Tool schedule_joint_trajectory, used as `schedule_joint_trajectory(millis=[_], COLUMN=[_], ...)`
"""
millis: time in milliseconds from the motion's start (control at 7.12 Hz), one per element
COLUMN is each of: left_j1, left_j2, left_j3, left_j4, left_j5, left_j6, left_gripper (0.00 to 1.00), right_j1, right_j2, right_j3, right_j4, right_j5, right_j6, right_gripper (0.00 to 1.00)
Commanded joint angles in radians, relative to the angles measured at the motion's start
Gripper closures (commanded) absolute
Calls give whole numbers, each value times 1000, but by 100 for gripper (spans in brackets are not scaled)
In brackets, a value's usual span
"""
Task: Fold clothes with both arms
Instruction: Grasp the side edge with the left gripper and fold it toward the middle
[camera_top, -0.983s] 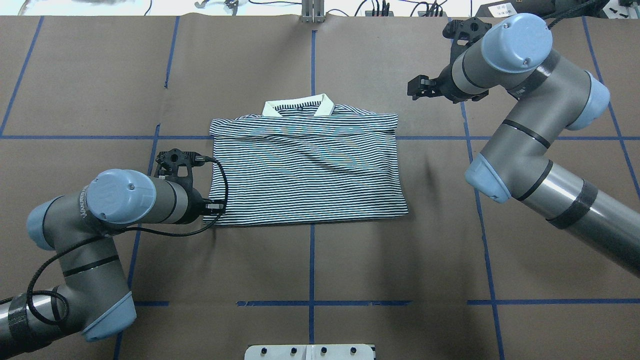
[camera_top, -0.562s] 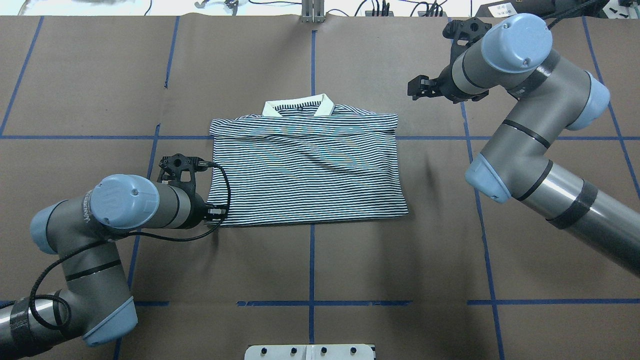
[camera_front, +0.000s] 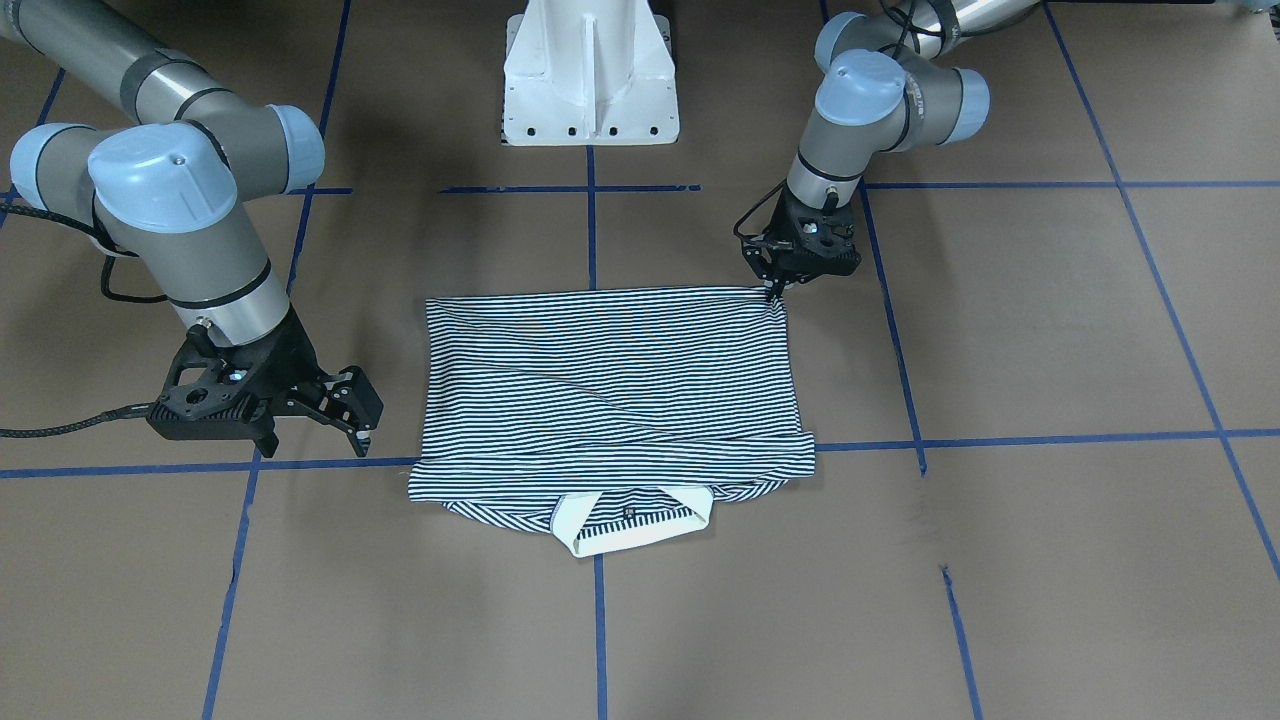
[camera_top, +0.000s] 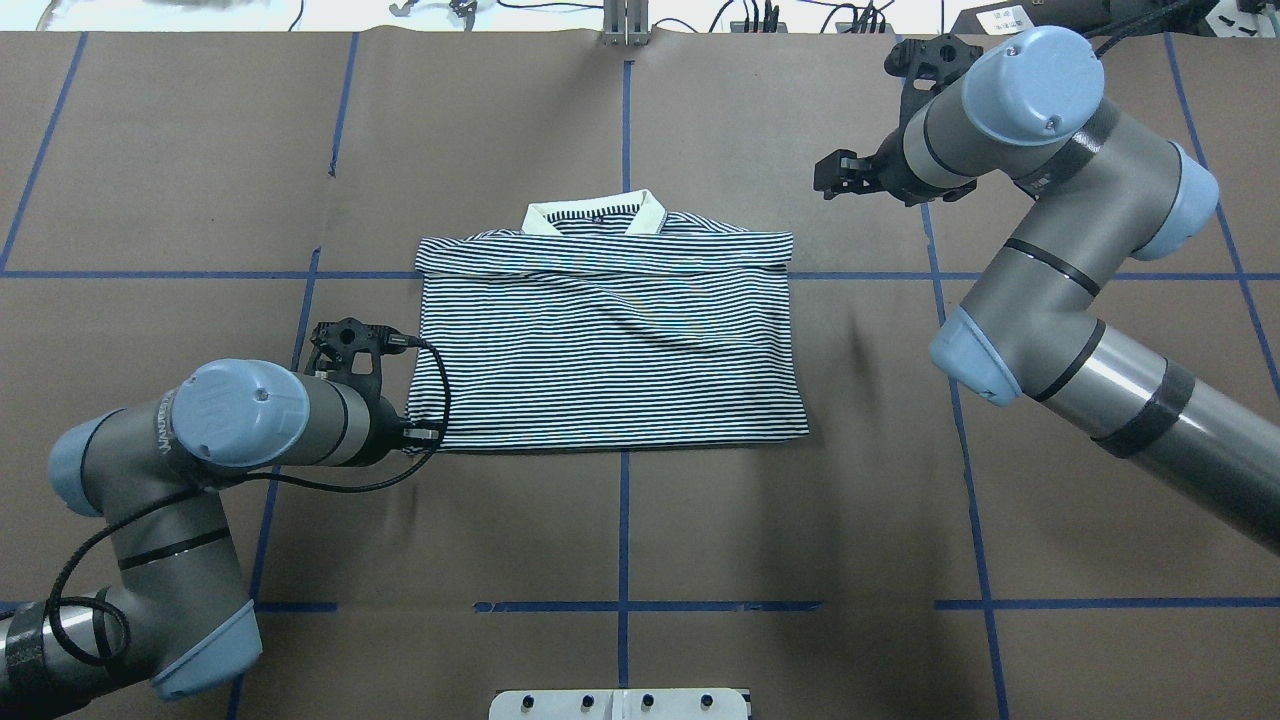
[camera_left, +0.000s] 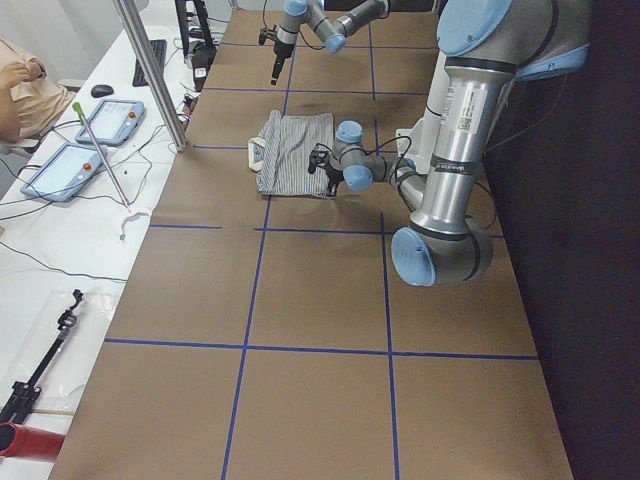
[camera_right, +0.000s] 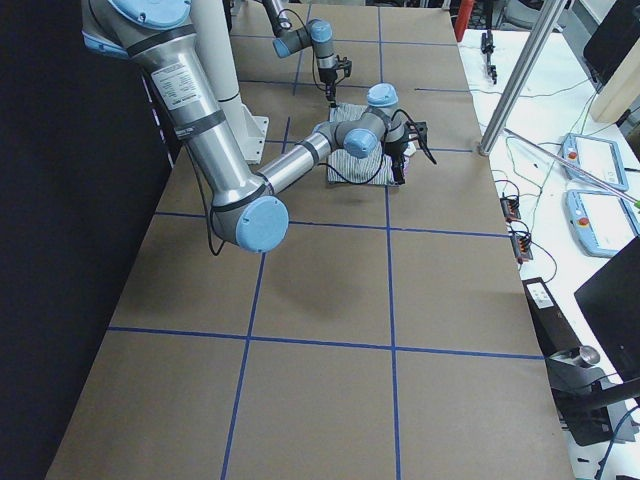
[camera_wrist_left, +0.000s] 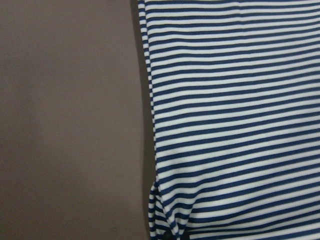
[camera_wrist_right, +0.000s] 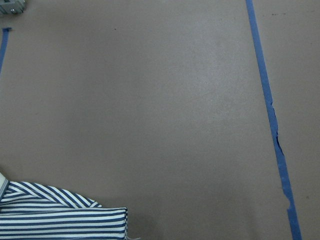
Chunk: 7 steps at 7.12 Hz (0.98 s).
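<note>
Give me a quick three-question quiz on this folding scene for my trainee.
1. Fill in: on the polo shirt, the cream collar lies at the edge ___ from the base.
2. True or false: the right tool touches the polo shirt.
3. The left tool pinches which part? A) collar B) near corner on the robot's left C) far corner

Key: 1 farthest; 2 false; 3 B.
</note>
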Motion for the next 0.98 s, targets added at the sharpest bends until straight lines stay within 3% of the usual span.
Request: schedule_joint_trajectory(millis=[0,140,421,843], left_j1=[-108,-185,-303,-392], left_j2=[-8,-43,-220,-461], left_j3=[60,126,331,757], left_j4=[-6,-7,-10,-214], left_j5=[31,33,33,82], left_j6=[174,239,311,349], left_gripper=[100,100,100,100], right_j1=[-1,-2,-3,-5], right_j2=[-1,-1,-1,0], right_j3=[-3,-3,-6,-8], right_j4=[-1,1,1,1], right_j5=[-1,-1,-1,-1], right_j6=[0,2,2,8], right_gripper=[0,0,0,0])
